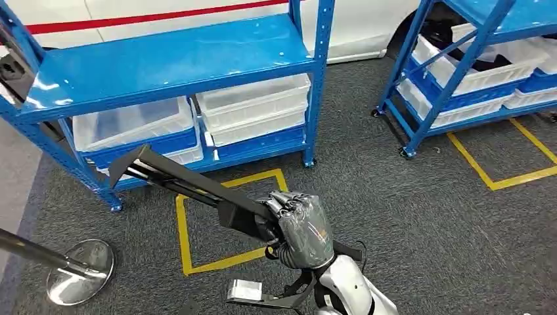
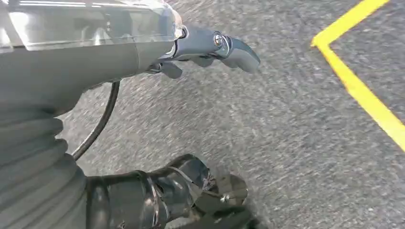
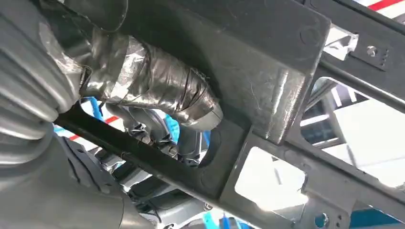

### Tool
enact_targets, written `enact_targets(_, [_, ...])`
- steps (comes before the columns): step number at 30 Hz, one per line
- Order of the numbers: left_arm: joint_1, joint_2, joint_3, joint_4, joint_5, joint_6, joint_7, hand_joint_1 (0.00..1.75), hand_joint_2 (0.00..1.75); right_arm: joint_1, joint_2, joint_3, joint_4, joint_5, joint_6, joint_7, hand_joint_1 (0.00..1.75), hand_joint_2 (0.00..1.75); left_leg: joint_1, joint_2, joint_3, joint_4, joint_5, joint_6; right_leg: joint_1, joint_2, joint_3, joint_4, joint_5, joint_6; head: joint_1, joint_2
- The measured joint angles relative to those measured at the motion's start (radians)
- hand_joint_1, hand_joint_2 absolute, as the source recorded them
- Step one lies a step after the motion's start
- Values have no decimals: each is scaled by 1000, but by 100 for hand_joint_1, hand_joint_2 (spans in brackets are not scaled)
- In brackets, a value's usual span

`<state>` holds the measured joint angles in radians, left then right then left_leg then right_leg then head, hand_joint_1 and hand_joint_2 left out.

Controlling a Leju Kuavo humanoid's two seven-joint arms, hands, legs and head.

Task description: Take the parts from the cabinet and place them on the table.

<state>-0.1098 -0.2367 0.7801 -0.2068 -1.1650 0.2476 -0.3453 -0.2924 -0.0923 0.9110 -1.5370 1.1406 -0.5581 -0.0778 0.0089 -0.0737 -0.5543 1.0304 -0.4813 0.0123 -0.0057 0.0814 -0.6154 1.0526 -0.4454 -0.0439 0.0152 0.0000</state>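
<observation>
My right hand [image 1: 303, 228] grips a long black metal frame part [image 1: 180, 180] toward its lower end, held in the air above the carpet. The part slants up and away to the left, toward the blue cabinet [image 1: 171, 62]. Seen close in the right wrist view, the taped fingers [image 3: 162, 88] wrap round the black part [image 3: 267, 57], whose flat plate and thin bars cross the picture. My left hand [image 2: 200, 114] hangs over the grey carpet, thumb [image 2: 217, 45] and dark fingers [image 2: 191, 183] apart, with nothing between them.
The cabinet's lower shelf holds translucent bins [image 1: 253, 108]. A second blue rack [image 1: 460, 72] with white bins stands at the right. Yellow tape squares [image 1: 184, 230] mark the carpet. A stanchion's round metal base [image 1: 80, 270] sits at the lower left.
</observation>
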Motion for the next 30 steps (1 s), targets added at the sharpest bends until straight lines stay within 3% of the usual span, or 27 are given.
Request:
enact_targets(1, [1, 2, 0, 0, 0, 0, 0, 0, 175, 1, 2, -3, -1, -2, -3, -2, 175, 175, 1, -9, 6, -14, -1, 3, 3, 9, -4, 2, 3, 7, 0, 0])
enact_targets(4, [-1, 2, 0, 0, 0, 0, 1, 0, 175, 22, 10, -13, -5, -17, -24, -14, 175, 175, -7, 16, 8, -22, 3, 6, -8, 38, -14, -9, 16, 28, -3, 0])
enact_targets(5, [0, 0, 0, 0, 0, 1, 1, 0, 175, 30, 10, -18, -6, -21, -29, -16, 175, 175, 5, 30, 14, -44, 16, 10, 3, 49, -13, -15, 22, 38, -1, 0])
enact_targets(6, [0, 1, 0, 0, -1, 2, 2, 0, 175, 40, 10, -24, -7, -27, -35, -20, 175, 175, 7, 45, 19, -55, 24, 11, 1, 12, -18, 0, 6, 36, -2, 0])
enact_targets(7, [0, 2, 0, 0, -2, 4, 2, 0, 175, 43, 11, -27, -7, -35, -43, -25, 175, 175, 7, 57, 19, -60, 27, 18, 4, -37, -43, 50, -35, 40, 7, 0])
enact_targets(8, [2, 2, 0, 0, -2, 5, 3, 0, 175, 47, 12, -30, -7, -46, -47, -32, 175, 175, 5, 70, 18, -60, 28, 19, 1, -59, -76, 126, -78, 46, 6, 0])
enact_targets(10, [8, 2, 0, 0, -2, 5, 4, 0, 175, 71, 13, -37, -7, -70, -61, -53, 175, 175, 3, 98, 16, -58, 25, 20, -6, -73, -136, 262, -135, 54, 6, 0])
enact_targets(11, [11, 2, 0, 0, -2, 6, 4, 0, 175, 85, 13, -42, -7, -82, -67, -65, 175, 175, 3, 110, 16, -56, 24, 19, -8, -75, -143, 283, -133, 57, 6, 0])
enact_targets(12, [12, 2, 0, 0, -2, 7, 4, 0, 175, 98, 13, -47, -7, -92, -71, -76, 175, 175, 3, 122, 15, -54, 22, 18, -11, -78, -124, 253, -108, 59, 7, 0])
enact_targets(14, [11, 2, 0, 0, -2, 7, 4, 0, 175, 109, 16, -55, -7, -103, -77, -89, 175, 175, 4, 144, 16, -43, 13, 11, -13, -102, -26, 83, -28, 58, 7, 0])
enact_targets(15, [11, 2, 0, 0, -2, 8, 4, 0, 175, 111, 19, -58, -8, -107, -81, -94, 175, 175, 2, 154, 16, -34, 6, 5, -10, -141, 17, -2, -19, 54, 6, 0])
enact_targets(16, [11, 2, 0, 0, -2, 8, 4, 0, 175, 116, 23, -60, -9, -113, -89, -105, 175, 175, -7, 161, 14, -29, 1, -3, 1, -164, 19, -3, -27, 43, 6, 0])
enact_targets(17, [12, 3, 0, 0, -2, 10, 4, 0, 175, 125, 28, -67, -14, -126, -100, -122, 175, 175, -7, 166, 14, -28, -1, -8, 1, -145, 16, -2, -26, 36, 5, 0])
enact_targets(19, [11, 3, 0, 0, -4, 13, 2, 0, 175, 150, 35, -79, -24, -141, -124, -168, 175, 175, -6, 183, 20, -30, -2, -17, 4, -129, 11, -2, -26, 28, 5, 0])
enact_targets(20, [12, 3, 0, 0, -5, 15, 1, 0, 175, 161, 39, -86, -32, -145, -129, -184, 175, 175, -5, 190, 22, -29, -5, -22, -2, -116, 12, -8, -21, 20, 5, 0])
enact_targets(21, [11, 3, 0, 0, -7, 16, 1, 0, 175, 170, 44, -90, -37, -146, -129, -190, 175, 175, 1, 150, 18, -15, -22, -30, -7, -107, 14, -12, -17, 12, 5, 0])
enact_targets(22, [12, 3, 0, 0, -7, 17, 0, 0, 175, 173, 48, -95, -39, -148, -130, -192, 175, 175, 4, 112, 1, 27, -58, -32, -8, -98, 12, -13, -14, 7, 5, 0])
enact_targets(23, [13, 3, 0, 0, -7, 17, 0, 0, 175, 174, 54, -98, -40, -149, -131, -193, 175, 175, 4, 93, -31, 102, -103, -35, -8, -87, 9, -13, -13, 3, 4, 0])
enact_targets(25, [16, 3, 0, 0, -8, 17, 0, 0, 175, 182, 57, -103, -40, -151, -133, -201, 175, 175, 4, 83, -102, 257, -169, -38, -5, -62, 6, -11, -11, 1, 4, 0])
enact_targets(26, [19, 3, 0, 0, -8, 17, 0, 0, 175, 190, 58, -109, -40, -156, -134, -214, 175, 175, 4, 82, -121, 297, -170, -37, -4, -49, 6, -11, -11, 1, 4, 0])
enact_targets(27, [20, 3, 0, 0, -11, 17, 0, 0, 175, 199, 60, -114, -40, -159, -134, -226, 175, 175, 4, 81, -115, 277, -143, -35, -3, -35, 6, -9, -11, 1, 4, 0])
enact_targets(29, [19, 4, 0, 0, -22, 17, 0, 0, 175, 208, 69, -127, -40, -170, -134, -253, 175, 175, 4, 71, -47, 125, -49, -27, -3, -6, 7, -4, -11, 1, 4, 0])
enact_targets(30, [19, 4, 0, 0, -27, 17, 0, 0, 175, 208, 76, -131, -40, -175, -134, -262, 175, 175, 4, 39, -5, 31, -3, -20, -3, 7, 7, -2, -11, 2, 4, 0])
